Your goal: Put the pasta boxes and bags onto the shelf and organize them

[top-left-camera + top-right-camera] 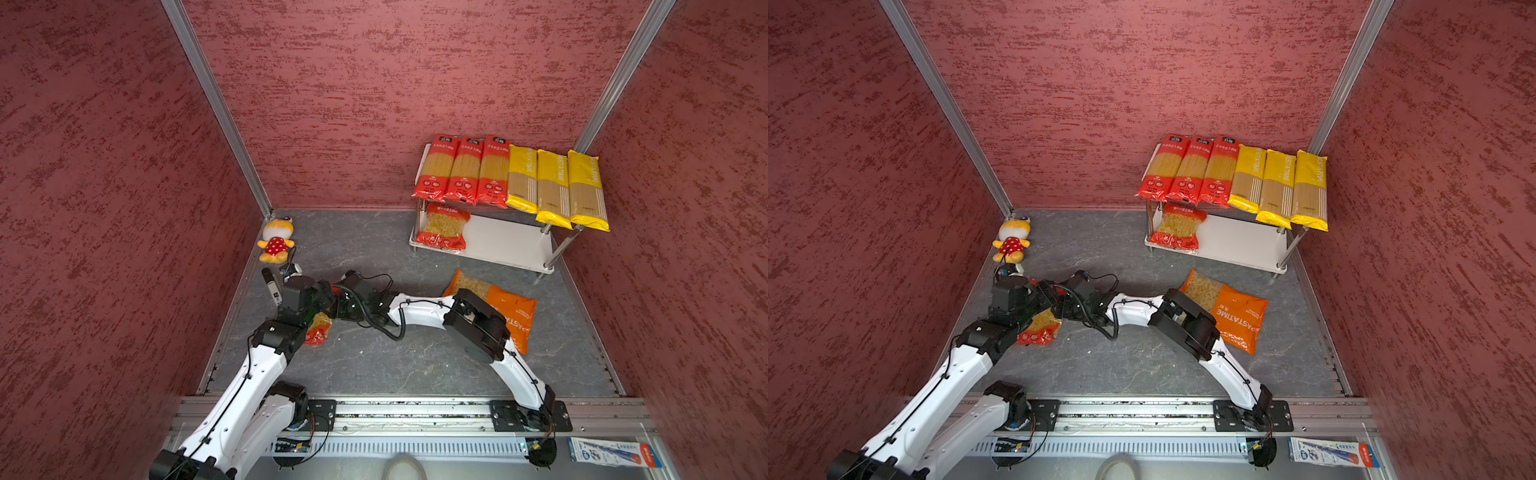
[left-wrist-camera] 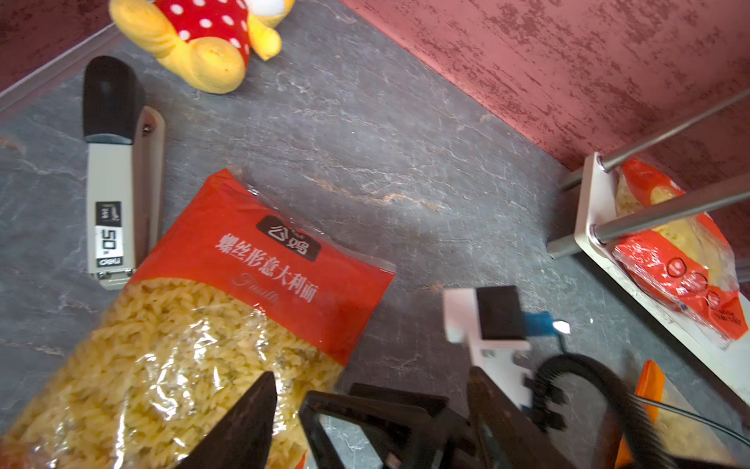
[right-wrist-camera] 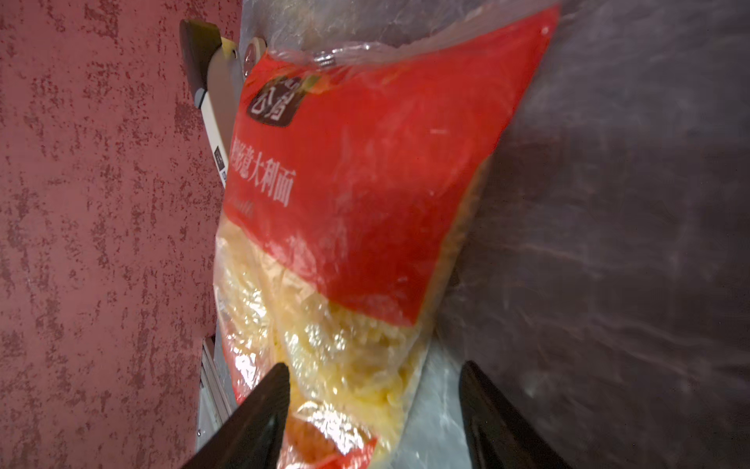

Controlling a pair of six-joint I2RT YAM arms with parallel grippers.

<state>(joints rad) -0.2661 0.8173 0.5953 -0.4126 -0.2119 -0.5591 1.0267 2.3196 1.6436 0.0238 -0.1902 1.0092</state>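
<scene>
With my left gripper [image 2: 371, 372] and right gripper [image 3: 373, 365] both spread apart, crowded over the red pasta bag [image 1: 1040, 328] on the table [image 1: 415, 365] well away from the shelf [image 1: 498, 245], I risk knocking them together or pinching only loose film.

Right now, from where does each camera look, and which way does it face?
Both top views: high above the front rail, facing down at table and shelf; left arm and right arm show.
Left wrist: low, facing across the table toward the plush toy; left gripper shows.
Right wrist: rolled sideways, close to the curly-pasta bag; right gripper shows.
Shared: both wrist views hold that bag and the stapler.
</scene>
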